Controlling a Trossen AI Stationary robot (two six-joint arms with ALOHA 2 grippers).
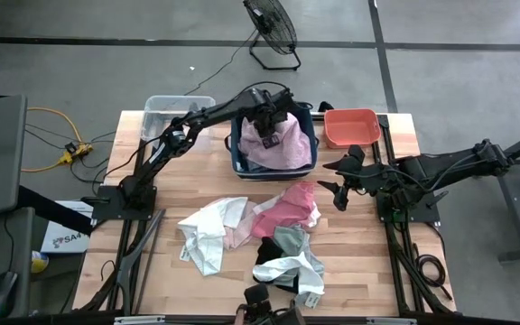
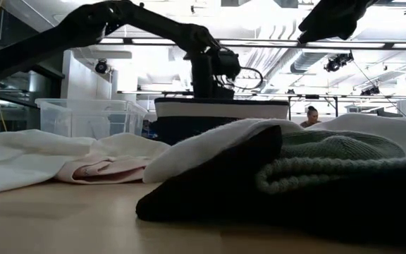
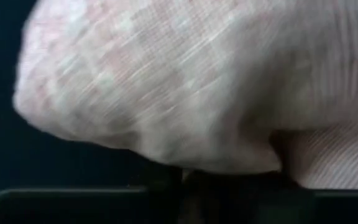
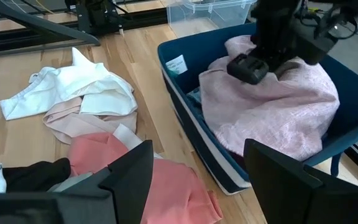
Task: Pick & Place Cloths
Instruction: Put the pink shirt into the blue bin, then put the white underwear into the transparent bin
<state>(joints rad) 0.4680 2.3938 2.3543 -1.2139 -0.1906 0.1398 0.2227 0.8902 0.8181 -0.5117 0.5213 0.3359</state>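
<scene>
— Where is your left gripper [image 1: 269, 117]?

— Down in the rectangular navy fabric bin [image 1: 236, 152], on the pale pink waffle-weave cloth [image 1: 278, 144] heaped inside. I cannot tell whether my fingers there are apart or clamped on it.

— And the right gripper [image 1: 332, 185]?

— It hangs over the wooden surface [image 1: 359, 262] beside the bin, fingers spread apart, empty.

— The other cloths?

— In a heap on the surface: a crumpled white cloth [image 1: 208, 230], a hot pink cloth [image 1: 289, 206], a grey knit piece [image 1: 292, 242] and a black one [image 1: 267, 250].
</scene>
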